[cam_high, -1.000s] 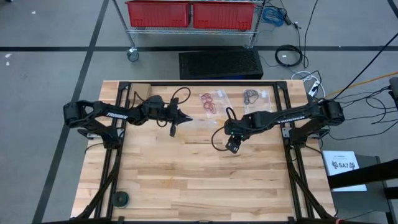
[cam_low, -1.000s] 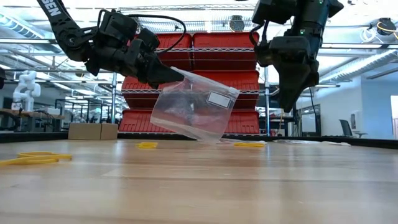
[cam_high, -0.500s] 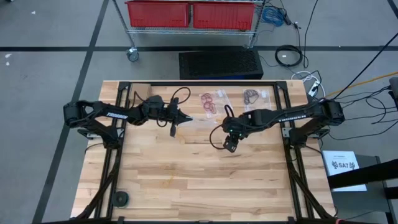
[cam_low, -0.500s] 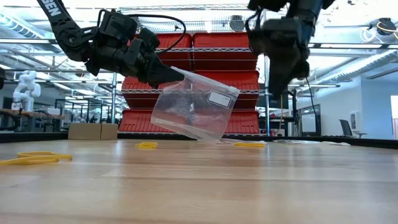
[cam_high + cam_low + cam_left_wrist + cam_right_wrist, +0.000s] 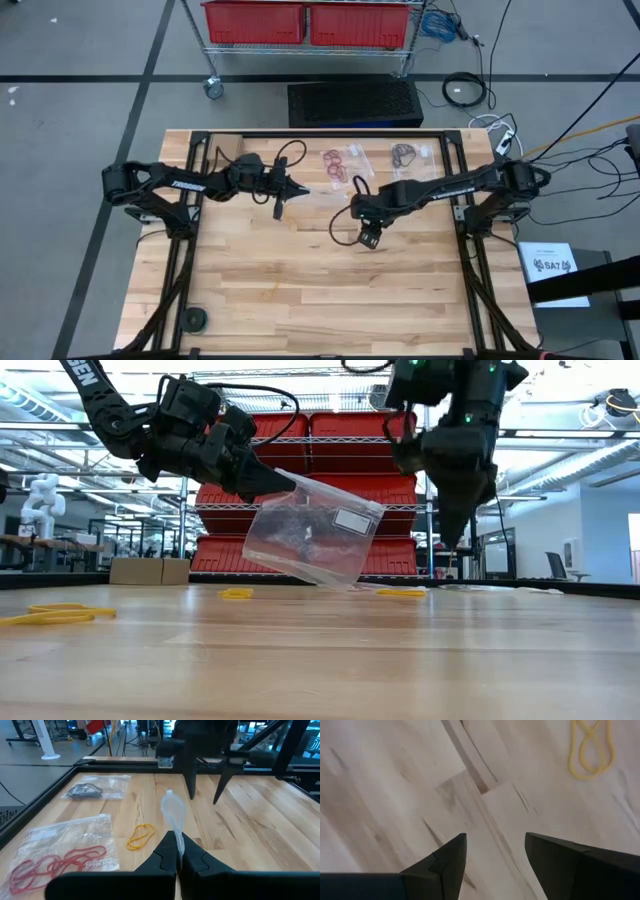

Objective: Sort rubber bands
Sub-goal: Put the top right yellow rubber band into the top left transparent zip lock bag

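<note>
Left pincer (image 5: 178,851): clamped shut on rim of a clear bag (image 5: 313,532), held off the table (image 5: 300,290), mouth tilted toward the right arm.
Right pincer (image 5: 495,852): fingers spread, nothing between them, pointing down above bare wood mid-table, beside the held bag.
Done: red bands (image 5: 59,865) bagged, dark bands (image 5: 84,792) bagged, both bags flat near the far edge.
Left: yellow bands loose on the table – one (image 5: 140,835) beside the bags, one (image 5: 591,745) close to the right pincer, more (image 5: 50,614) toward the front edge.
Held bag: contents could not be made out.
Progress: judged roughly two colours in, yellow not yet bagged.
</note>
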`<move>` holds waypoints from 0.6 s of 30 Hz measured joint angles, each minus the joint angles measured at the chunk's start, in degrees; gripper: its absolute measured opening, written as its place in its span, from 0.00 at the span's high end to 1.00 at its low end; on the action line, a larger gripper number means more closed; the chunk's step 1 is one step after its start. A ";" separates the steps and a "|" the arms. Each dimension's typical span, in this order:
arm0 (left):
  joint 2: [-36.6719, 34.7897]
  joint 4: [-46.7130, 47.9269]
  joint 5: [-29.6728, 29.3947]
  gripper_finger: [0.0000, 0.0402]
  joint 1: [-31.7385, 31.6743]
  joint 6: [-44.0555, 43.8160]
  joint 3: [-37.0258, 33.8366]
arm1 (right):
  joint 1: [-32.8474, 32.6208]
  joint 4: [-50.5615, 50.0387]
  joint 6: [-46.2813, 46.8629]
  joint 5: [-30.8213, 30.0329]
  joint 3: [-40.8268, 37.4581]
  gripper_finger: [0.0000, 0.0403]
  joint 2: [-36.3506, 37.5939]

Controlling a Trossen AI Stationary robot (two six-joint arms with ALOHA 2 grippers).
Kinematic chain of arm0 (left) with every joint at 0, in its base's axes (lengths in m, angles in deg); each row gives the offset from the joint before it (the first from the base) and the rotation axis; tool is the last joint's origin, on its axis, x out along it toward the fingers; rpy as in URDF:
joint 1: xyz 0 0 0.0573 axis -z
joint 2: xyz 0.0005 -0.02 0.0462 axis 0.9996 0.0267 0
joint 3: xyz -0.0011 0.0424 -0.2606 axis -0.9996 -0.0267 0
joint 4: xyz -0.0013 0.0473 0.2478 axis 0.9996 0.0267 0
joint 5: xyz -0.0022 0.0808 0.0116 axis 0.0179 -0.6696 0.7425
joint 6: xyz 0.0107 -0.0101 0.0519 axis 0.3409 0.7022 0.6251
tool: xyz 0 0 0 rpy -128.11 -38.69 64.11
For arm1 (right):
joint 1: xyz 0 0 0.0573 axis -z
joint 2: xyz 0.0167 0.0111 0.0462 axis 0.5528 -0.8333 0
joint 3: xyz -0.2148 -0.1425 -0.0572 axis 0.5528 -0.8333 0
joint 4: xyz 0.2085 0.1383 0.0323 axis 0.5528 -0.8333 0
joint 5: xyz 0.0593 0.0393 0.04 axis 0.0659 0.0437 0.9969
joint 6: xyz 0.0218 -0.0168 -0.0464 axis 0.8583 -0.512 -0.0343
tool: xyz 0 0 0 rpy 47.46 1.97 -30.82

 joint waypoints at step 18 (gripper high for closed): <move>0.00 0.59 0.00 1.00 0.00 0.12 0.02 | 0.00 0.00 -1.51 0.09 -0.02 0.42 -5.21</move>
